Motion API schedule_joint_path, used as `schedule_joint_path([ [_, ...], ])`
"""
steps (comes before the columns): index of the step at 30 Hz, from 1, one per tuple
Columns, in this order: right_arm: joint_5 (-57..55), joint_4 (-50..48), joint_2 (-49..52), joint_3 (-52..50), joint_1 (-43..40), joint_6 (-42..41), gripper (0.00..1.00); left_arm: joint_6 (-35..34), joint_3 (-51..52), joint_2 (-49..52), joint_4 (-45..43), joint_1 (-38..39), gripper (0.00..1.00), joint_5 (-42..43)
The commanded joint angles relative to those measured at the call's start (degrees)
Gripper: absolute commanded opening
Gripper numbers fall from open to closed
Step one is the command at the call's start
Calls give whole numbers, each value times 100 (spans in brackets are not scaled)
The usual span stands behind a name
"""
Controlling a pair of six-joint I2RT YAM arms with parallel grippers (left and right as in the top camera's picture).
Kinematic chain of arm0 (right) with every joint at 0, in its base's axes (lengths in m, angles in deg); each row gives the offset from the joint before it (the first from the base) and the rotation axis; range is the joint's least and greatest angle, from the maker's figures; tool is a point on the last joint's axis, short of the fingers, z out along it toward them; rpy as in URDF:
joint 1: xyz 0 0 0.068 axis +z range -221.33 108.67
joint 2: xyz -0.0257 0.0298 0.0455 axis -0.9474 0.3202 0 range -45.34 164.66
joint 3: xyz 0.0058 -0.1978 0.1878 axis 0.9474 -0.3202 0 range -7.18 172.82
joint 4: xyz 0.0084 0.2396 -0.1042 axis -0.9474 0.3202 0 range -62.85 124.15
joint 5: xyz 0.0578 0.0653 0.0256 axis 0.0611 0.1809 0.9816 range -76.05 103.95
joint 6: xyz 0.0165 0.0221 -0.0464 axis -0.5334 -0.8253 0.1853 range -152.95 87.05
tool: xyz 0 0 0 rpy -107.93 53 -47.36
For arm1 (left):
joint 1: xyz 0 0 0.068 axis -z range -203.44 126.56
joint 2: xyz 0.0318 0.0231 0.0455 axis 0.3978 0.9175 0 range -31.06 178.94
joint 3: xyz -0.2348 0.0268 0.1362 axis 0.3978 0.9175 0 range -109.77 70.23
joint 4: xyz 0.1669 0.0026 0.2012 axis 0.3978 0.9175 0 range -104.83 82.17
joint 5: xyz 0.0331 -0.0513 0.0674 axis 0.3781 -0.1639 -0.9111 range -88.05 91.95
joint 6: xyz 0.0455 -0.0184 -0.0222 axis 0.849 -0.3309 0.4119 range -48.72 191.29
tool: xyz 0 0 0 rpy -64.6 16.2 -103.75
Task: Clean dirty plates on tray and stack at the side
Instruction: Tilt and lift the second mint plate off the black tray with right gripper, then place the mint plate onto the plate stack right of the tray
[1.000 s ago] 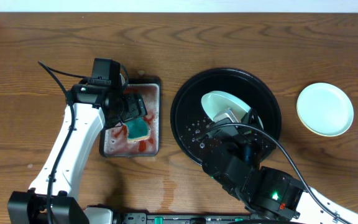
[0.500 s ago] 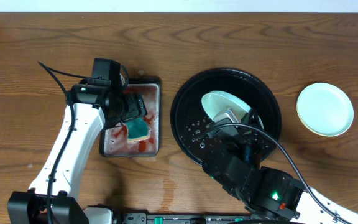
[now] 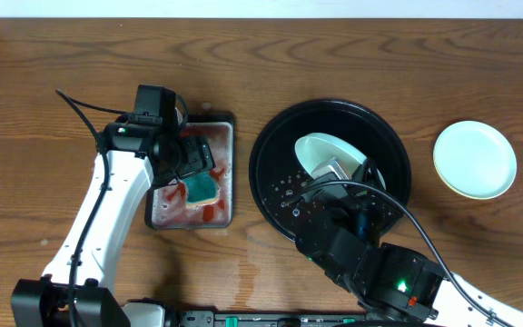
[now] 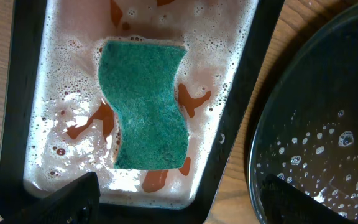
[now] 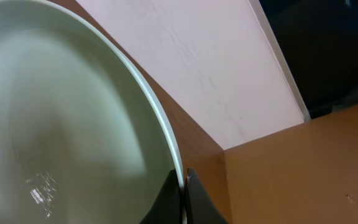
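Note:
My right gripper (image 3: 335, 172) is shut on the rim of a white plate (image 3: 323, 151) and holds it tilted over the large round black tray (image 3: 275, 150). In the right wrist view the fingertips (image 5: 184, 186) pinch the plate's edge (image 5: 73, 124). The tray's floor is wet with suds. A pale plate (image 3: 475, 160) with a yellowish rim lies on the bare wood to the right of the tray. My left gripper (image 3: 189, 156) is open and empty above a green sponge (image 4: 146, 109), which lies in red soapy water.
The small rectangular black-rimmed tray (image 3: 228, 123) with red soapy water sits left of the round tray; its rim (image 4: 241, 118) is a narrow gap from the round tray's rim (image 4: 260, 124). Brown wood-grain tabletop lies all around.

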Motion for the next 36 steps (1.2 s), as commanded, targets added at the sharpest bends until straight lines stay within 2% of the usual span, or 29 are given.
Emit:
schedule_joint_path([
  [1, -203, -15, -50, 116, -37, -444, 1, 35, -46, -7, 13, -15, 83, 26],
  [4, 254, 273, -50, 116, -461, -1602, 1, 35, -46, -7, 13, -15, 83, 26],
  [8, 1919, 621, -46, 101, -1812, -2861, 1, 35, -46, -7, 15, -15, 83, 26],
  [14, 5211, 586, -26, 101, -4822, -2865, 1, 35, -46, -7, 15, -15, 83, 26],
  [16, 6596, 584, 31, 101, -6157, -2785, 1, 35, -46, -7, 13, -15, 83, 26],
  [20, 8081, 372, 321, 101, -8253, -2898, 1, 35, -46, -7, 13, -15, 83, 26],
  [24, 8500, -116, 942, 101, -9890, -3591, 1, 35, -46, -7, 15, -15, 83, 26],
  [28, 8502, -540, 1700, 101, -10741, -3956, 1, 35, -46, -7, 13, -15, 83, 26],
  [34, 8754, -957, 2520, 101, -10876, -3945, 1, 35, -46, -7, 15, -15, 83, 26],
  [35, 9031, -1027, 2562, 101, -10869, -3821, 10, 35, -46, -7, 13, -15, 83, 26],
  [36, 9586, -1150, 2581, 101, -10867, -3700, 35, 35, -46, -7, 13, -15, 83, 26],
])
